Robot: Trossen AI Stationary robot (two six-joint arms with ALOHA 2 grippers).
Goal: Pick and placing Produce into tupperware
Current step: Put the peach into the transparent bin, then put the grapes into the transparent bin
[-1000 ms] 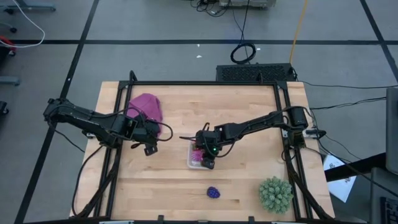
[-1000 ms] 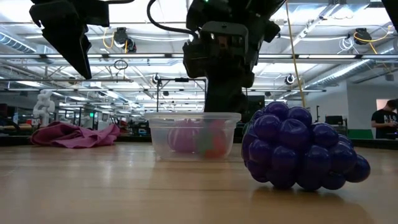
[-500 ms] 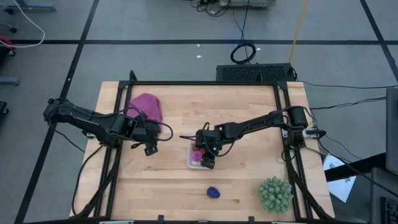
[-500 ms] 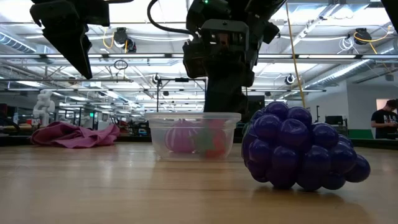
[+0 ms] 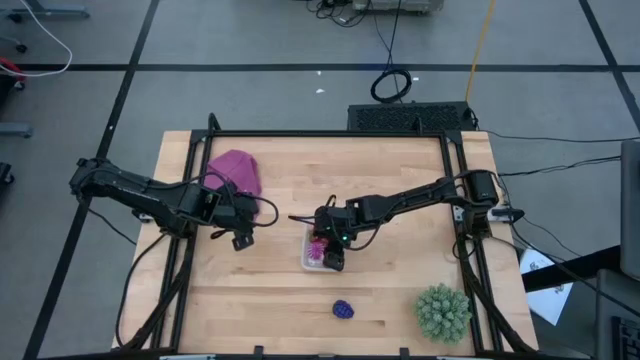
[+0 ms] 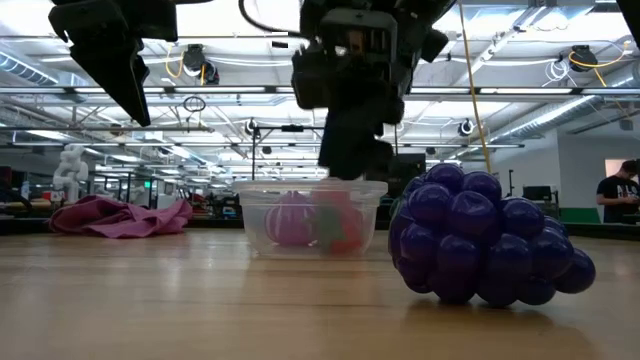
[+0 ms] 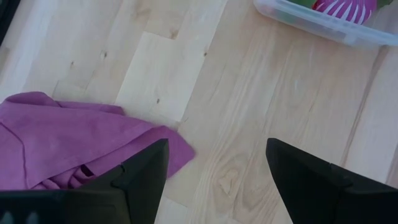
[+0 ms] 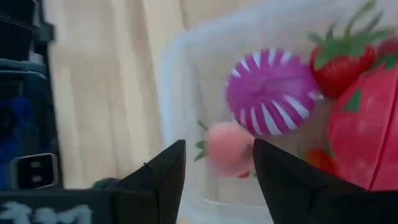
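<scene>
Though overhead partly hidden: tub's striped fruit (image 8: 271, 92).

Tupperware (image 5: 316, 253): high view, right gripper (image 5: 334, 262) covers most of tub; contents too small to identify.
Left wrist view: tub cut off by picture edge; magenta striped fruit (image 7: 346, 9) partly cropped; magenta cloth (image 7: 74, 144) cut by edge, partly behind left fingers (image 7: 138, 180).
Right wrist view: pink berry (image 8: 226, 149) blurred.
Low view: tub contents smeared through plastic wall; purple grape cluster (image 6: 483, 246) sits just right of tub.
</scene>
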